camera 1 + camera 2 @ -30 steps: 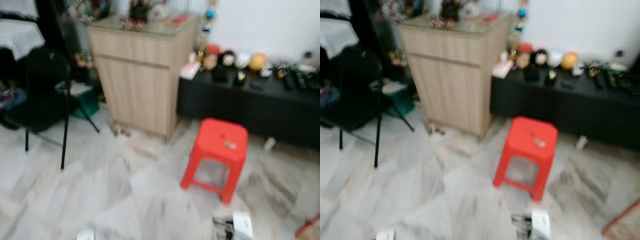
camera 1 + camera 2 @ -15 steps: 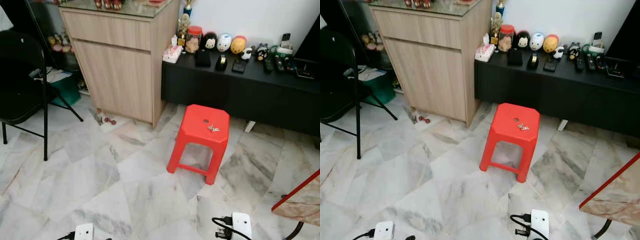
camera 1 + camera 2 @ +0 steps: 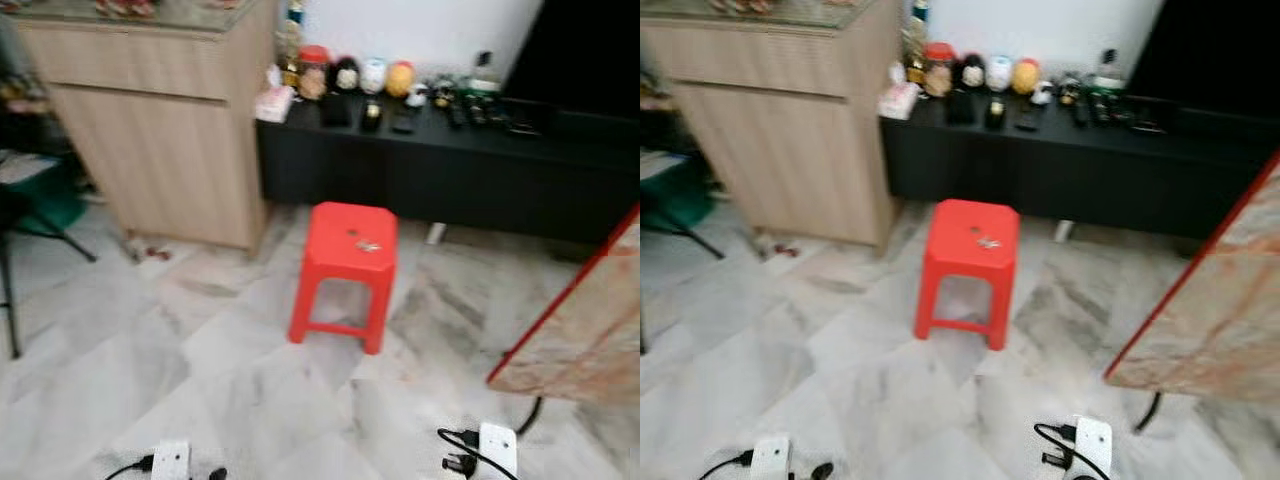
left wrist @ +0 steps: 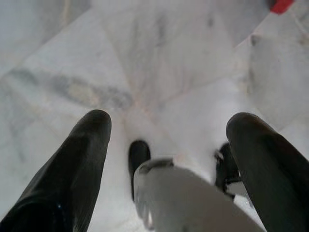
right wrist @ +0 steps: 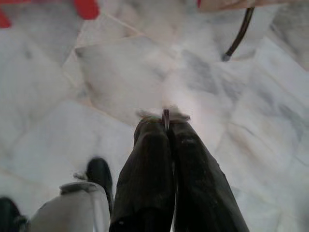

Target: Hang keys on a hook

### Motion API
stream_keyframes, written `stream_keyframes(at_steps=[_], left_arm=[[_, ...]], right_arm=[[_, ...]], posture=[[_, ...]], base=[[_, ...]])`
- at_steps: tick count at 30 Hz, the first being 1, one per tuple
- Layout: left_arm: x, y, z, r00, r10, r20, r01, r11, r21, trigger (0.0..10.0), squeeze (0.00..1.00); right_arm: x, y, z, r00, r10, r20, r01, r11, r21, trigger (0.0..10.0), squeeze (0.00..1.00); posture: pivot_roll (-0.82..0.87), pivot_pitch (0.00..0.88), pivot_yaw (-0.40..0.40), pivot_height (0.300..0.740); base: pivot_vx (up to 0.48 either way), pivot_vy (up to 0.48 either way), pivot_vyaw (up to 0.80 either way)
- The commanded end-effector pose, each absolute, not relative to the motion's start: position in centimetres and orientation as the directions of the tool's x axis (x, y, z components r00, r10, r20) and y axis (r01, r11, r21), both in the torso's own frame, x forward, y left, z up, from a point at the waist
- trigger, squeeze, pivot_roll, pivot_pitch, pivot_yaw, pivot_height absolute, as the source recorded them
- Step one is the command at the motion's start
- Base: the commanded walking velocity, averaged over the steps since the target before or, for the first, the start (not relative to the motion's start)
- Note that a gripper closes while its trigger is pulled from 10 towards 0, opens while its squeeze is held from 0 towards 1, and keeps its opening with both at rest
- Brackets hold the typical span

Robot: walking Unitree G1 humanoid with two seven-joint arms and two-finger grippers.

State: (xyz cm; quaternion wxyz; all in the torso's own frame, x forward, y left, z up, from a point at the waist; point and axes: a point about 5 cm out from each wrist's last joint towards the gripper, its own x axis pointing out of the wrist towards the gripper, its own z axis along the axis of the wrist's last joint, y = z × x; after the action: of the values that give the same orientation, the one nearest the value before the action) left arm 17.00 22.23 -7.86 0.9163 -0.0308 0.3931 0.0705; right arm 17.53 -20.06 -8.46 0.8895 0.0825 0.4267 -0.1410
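Keys [image 3: 367, 244] on red stool [image 3: 343, 262] — left gripper [image 4: 169, 140] spread wide, right gripper [image 5: 166, 126] pressed together — both over floor.

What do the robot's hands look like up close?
Each gripper has two long black rounded fingers. The left gripper shows smooth, glossy fingers; the right gripper's fingers look matte and finely ribbed. A silver-white rounded body part with black cabling sits below each.
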Motion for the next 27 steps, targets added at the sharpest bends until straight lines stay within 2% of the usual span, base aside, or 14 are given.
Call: stream_keyframes(at_steps=[1, 27], left_arm=[[16.35, 21.81, -8.26, 0.665, 0.087, -0.742, -0.135, 0.991, -0.004, 10.0, 0.00], [16.43, 21.30, -8.23, 0.679, 0.066, -0.731, -0.104, 0.995, -0.007, 10.0, 0.00]], right_arm=[[17.82, -20.58, -8.19, 0.610, -0.203, -0.766, 0.351, 0.936, 0.031, 10.0, 0.00], [18.69, -20.85, -7.65, 0.639, -0.227, -0.735, 0.348, 0.938, 0.012, 10.0, 0.00]], posture=[[0.09, 0.092, -0.061, 0.740], [0.10, 0.055, -0.059, 0.740]], base=[[0.000, -0.349, 0.00], [0.000, -0.373, 0.00]])
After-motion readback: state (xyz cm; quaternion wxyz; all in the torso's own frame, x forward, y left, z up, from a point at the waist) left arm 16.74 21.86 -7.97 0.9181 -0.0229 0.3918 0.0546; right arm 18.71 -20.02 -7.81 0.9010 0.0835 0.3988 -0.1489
